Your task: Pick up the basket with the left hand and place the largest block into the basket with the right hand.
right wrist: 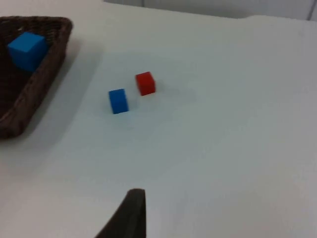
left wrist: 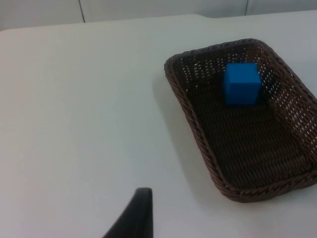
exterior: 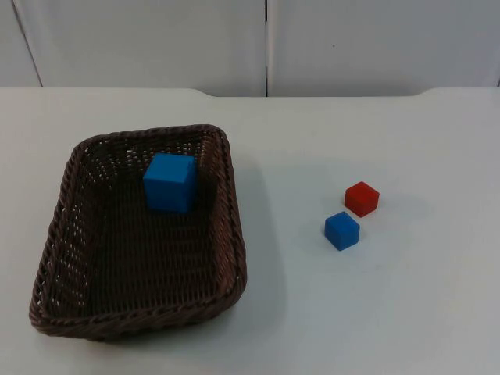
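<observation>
While the top view looks down on the white table [exterior: 375, 312], a dark brown wicker basket [exterior: 55, 258] sits flat at the left with the largest block — a blue cube [exterior: 169, 182] — already inside it, resting on the basket floor near the far wall. Well apart to the right, a small red cube [exterior: 362, 198] and a small blue cube [exterior: 342, 230] stand just beside each other on the bare table. By my judgement the basket is light and fairly stiff, its woven rim rough enough to grip without slipping; a long side rim looks the best place to take hold. The big cube seems rigid and light, with flat faces that suit a two-finger pinch.

From the left wrist view, the basket [left wrist: 198, 144] lies ahead and off to one side, the blue cube [left wrist: 241, 83] against its far end. This view shows the weave's open gaps along the walls more plainly. One black fingertip of the left gripper [left wrist: 133, 215] hangs over bare table, well clear of the basket; whether its fingers are parted I cannot tell.

From the right wrist view, both small cubes [right wrist: 118, 100] [right wrist: 145, 83] appear together with the basket's corner [right wrist: 29, 109]. One fingertip of the right gripper [right wrist: 130, 213] hangs well short of them, holding nothing that I can see — its finger spacing cannot be told.
</observation>
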Robot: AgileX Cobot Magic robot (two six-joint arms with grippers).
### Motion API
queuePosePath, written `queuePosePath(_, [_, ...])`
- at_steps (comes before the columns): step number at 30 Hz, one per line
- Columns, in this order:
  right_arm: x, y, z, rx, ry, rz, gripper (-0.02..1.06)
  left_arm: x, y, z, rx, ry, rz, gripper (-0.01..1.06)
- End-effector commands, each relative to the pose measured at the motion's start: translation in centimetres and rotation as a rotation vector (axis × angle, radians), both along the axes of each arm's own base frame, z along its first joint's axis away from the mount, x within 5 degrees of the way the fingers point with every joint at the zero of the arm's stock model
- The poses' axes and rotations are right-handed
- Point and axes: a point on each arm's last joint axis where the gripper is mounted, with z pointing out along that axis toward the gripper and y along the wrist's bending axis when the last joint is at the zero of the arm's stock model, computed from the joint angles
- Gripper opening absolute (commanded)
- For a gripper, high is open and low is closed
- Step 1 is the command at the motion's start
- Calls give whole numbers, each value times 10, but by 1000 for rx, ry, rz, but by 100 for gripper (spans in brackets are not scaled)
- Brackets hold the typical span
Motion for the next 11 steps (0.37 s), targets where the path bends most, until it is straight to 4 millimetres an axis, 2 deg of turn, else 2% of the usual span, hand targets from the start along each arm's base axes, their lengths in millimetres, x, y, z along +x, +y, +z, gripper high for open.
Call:
queuePosePath(1, [0,0,1,1,-15,-47,105,0,0,-1,-6,1,3,105])
queuePosePath(11, [0,1,1,0,-15,-187,105,0,0,-1,-6,1,3,105])
